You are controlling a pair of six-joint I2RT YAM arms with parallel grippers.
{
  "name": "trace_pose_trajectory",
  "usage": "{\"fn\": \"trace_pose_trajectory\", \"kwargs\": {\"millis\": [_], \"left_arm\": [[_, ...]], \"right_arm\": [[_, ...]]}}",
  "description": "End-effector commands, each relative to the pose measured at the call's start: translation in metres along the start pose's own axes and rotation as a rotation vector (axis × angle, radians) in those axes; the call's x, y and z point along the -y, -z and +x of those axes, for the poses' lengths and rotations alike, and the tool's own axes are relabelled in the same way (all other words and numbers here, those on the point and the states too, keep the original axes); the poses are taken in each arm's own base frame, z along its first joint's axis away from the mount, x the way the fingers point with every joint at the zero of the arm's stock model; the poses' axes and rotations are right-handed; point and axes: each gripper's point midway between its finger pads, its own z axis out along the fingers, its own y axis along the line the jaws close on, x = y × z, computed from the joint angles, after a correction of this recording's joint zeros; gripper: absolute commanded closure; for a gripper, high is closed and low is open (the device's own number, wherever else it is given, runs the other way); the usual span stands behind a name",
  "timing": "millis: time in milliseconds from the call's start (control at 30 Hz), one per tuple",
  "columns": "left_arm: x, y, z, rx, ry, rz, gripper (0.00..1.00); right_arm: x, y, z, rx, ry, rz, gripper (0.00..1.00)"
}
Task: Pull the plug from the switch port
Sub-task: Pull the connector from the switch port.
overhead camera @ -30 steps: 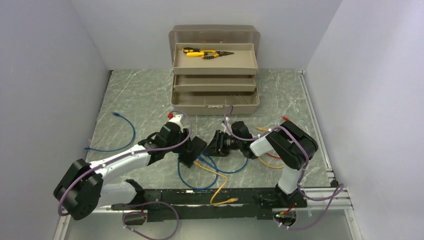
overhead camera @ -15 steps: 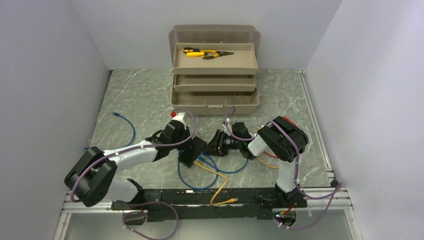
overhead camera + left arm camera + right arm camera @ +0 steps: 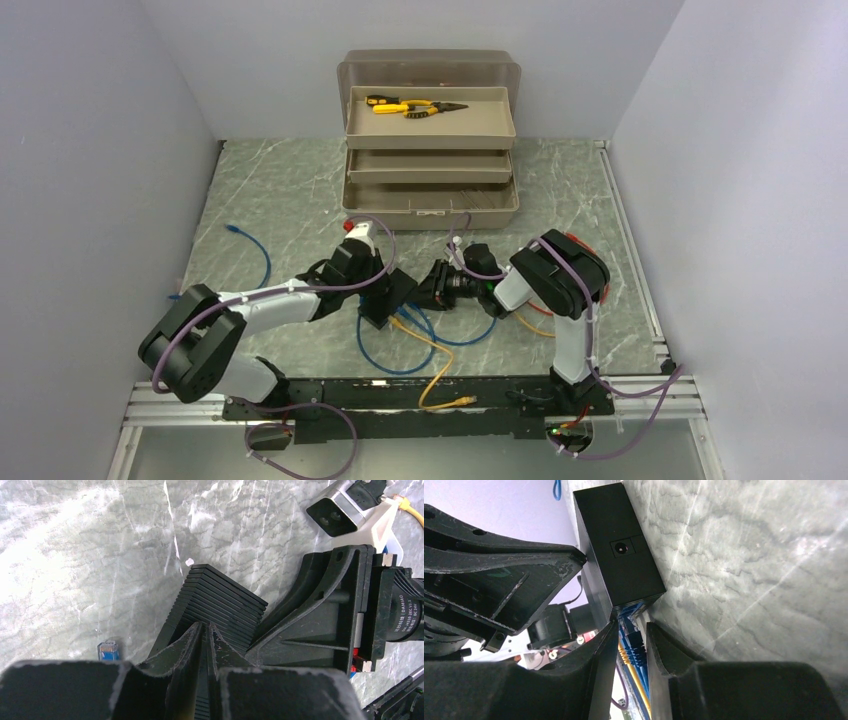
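Note:
The switch (image 3: 392,292) is a small flat black box at the table's middle. My left gripper (image 3: 378,302) is shut against its edge; in the left wrist view the fingers (image 3: 187,645) are shut together against the ribbed switch (image 3: 220,600). My right gripper (image 3: 426,290) meets it from the right. In the right wrist view the switch (image 3: 616,550) stands on edge, and the right gripper (image 3: 631,630) is closed around a blue plug (image 3: 634,644) seated in a port, with a yellow plug (image 3: 625,656) beside it. The port row itself is hidden.
Blue (image 3: 400,368) and yellow cables (image 3: 440,372) loop toward the near rail. A loose blue cable (image 3: 258,262) lies at the left, its plug (image 3: 108,650) well away from the switch. An open tan toolbox (image 3: 430,195) with pliers (image 3: 415,105) stands behind. Orange cables (image 3: 540,322) lie right.
Both grippers have stayed at the switch. The left arm's shoulder and elbow have swung right and forward; the right arm's elbow has shifted left.

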Motion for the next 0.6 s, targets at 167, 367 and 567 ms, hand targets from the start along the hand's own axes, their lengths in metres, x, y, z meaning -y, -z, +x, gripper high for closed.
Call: {"fn": "trace_pose_trajectory", "kwargs": {"millis": [167, 367, 567], "left_arm": [[-0.048, 0.004, 0.0587, -0.184, -0.022, -0.149, 0.85], [-0.0486, 0.0039, 0.0614, -0.188, -0.016, -0.144, 0.87], [-0.0467, 0.0038, 0.0611, -0.186, -0.011, -0.134, 0.87]], "right_arm": [[-0.0054, -0.0028, -0.0089, 0.046, -0.042, -0.074, 0.69], [-0.0086, -0.0034, -0.0118, 0.044, -0.02, -0.069, 0.95], [-0.0092, -0.0025, -0.0094, 0.035, -0.005, -0.079, 1.0]]}}
